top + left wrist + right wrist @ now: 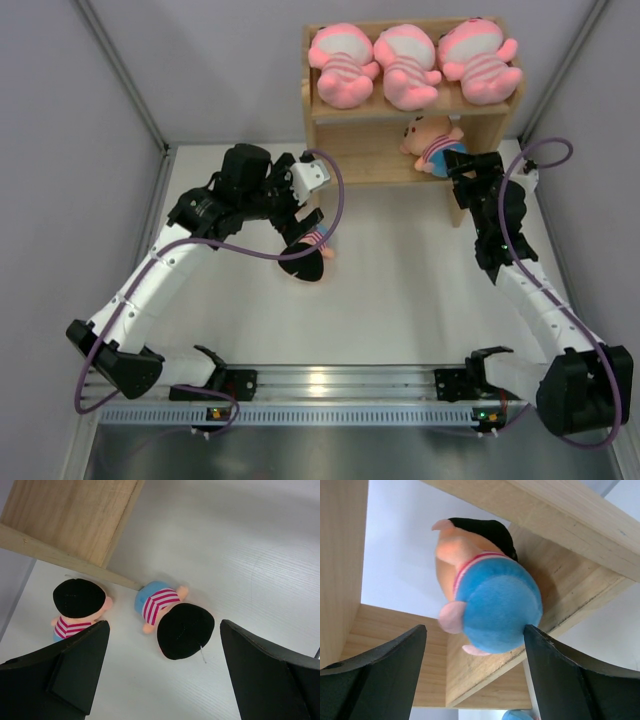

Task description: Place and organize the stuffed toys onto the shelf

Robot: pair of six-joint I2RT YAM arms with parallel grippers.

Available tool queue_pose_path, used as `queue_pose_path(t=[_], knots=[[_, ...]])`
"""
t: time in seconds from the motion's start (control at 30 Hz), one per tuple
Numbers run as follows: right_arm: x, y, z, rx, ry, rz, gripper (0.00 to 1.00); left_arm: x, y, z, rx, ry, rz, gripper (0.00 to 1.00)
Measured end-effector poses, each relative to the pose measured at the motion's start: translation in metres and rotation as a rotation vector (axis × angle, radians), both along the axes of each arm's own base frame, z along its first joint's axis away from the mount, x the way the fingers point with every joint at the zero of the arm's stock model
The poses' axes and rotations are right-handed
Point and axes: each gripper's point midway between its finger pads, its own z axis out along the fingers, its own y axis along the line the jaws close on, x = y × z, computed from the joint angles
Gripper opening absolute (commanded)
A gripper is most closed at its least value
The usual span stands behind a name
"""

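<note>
Top view: the light wooden two-tier shelf [412,112] stands at the far end of the white worktop [400,290]. Three pink striped plush creatures [412,62] sit in a row on the upper tier. One black-haired shelf doll in blue shorts [432,143] lies on the lower tier, towards the right. The right gripper [462,165] is just in front of it. The left gripper [300,228] hangs over a black-haired striped-shirt doll [302,264] lying on the worktop near the shelf's left end. Left wrist view: the left gripper [165,670] is spread wide and holds nothing. The near doll [172,620] lies face down between the fingers [75,665], with its shorts close to the shelf side panel [70,520]. A second worktop doll [77,605] lies just beside the left finger. Right wrist view: the right gripper [475,670] is wide and empty, with the shelf doll [492,605] tilted on the lower board, bottom outward, near the front edge. Risks: a descending left finger may clip or pinch the second doll along with the first. A grasp on the round head may slip. The panel leaves little room on the shorts side. The right gripper's backing out may snag the tilted doll and drag it off the tier.
</note>
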Motion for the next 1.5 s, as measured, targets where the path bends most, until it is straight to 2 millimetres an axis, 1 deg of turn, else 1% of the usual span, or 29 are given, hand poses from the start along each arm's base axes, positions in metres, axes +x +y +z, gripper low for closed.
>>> queue_pose_path(t=[0.1,0.17,0.23,0.3,0.33,0.37,0.57,0.73,0.77,0.8,0.83,0.93,1.0,1.1,1.13,1.2,1.23,1.3,1.4,1.5], knots=[[-0.007,-0.003,0.009,-0.021,-0.020,-0.005,0.80,-0.001,-0.001,0.000,-0.003,0.003,-0.007,0.98],[-0.010,-0.003,0.010,-0.031,-0.019,-0.004,0.81,-0.002,-0.002,-0.002,-0.006,0.009,-0.014,0.97],[-0.011,-0.003,0.006,-0.047,-0.006,-0.003,0.80,-0.003,-0.003,-0.005,-0.005,0.019,-0.021,0.95],[-0.011,-0.004,0.001,-0.060,0.011,-0.002,0.75,-0.005,-0.003,-0.014,0.004,0.037,-0.027,0.94],[-0.012,-0.004,-0.001,-0.063,0.016,-0.002,0.70,-0.006,-0.002,-0.020,0.014,0.048,-0.028,0.93],[-0.013,-0.004,-0.003,-0.068,0.020,-0.001,0.69,-0.007,-0.001,-0.028,0.029,0.057,-0.029,0.93],[-0.012,-0.001,-0.007,-0.092,0.027,0.020,0.70,-0.012,0.022,-0.105,0.214,0.151,-0.016,0.89],[-0.009,0.002,-0.014,-0.121,0.047,0.039,0.74,-0.003,0.033,-0.159,0.363,0.228,-0.005,0.88],[-0.009,0.002,-0.013,-0.130,0.045,0.040,0.74,-0.003,0.035,-0.169,0.386,0.239,-0.009,0.89],[-0.011,0.001,-0.013,-0.141,0.043,0.041,0.74,-0.004,0.039,-0.179,0.416,0.250,-0.016,0.99],[-0.013,0.001,-0.011,-0.158,0.040,0.046,0.75,-0.005,0.044,-0.190,0.453,0.255,-0.031,0.99],[-0.020,0.002,-0.003,-0.199,0.016,0.065,0.76,-0.013,0.056,-0.210,0.529,0.262,-0.065,0.99],[-0.024,0.004,0.001,-0.228,0.003,0.080,0.76,-0.015,0.058,-0.214,0.567,0.242,-0.092,0.98],[-0.027,0.006,0.004,-0.268,-0.004,0.102,0.76,-0.016,0.052,-0.223,0.607,0.183,-0.155,0.87],[-0.028,0.007,0.004,-0.279,-0.004,0.110,0.76,-0.017,0.051,-0.228,0.625,0.167,-0.168,0.77],[-0.030,0.010,0.001,-0.299,0.001,0.137,0.76,-0.016,0.052,-0.236,0.663,0.140,-0.184,0.65],[-0.031,0.012,-0.001,-0.307,0.005,0.152,0.77,-0.013,0.053,-0.241,0.685,0.131,-0.185,0.48],[-0.035,0.016,-0.004,-0.322,0.012,0.182,0.77,-0.008,0.055,-0.249,0.717,0.126,-0.179,0.33],[-0.043,0.020,-0.005,-0.352,0.014,0.219,0.77,-0.006,0.054,-0.254,0.718,0.129,-0.181,0.00],[-0.052,0.019,-0.004,-0.398,0.013,0.239,0.77,-0.010,0.044,-0.248,0.658,0.126,-0.211,0.00]])
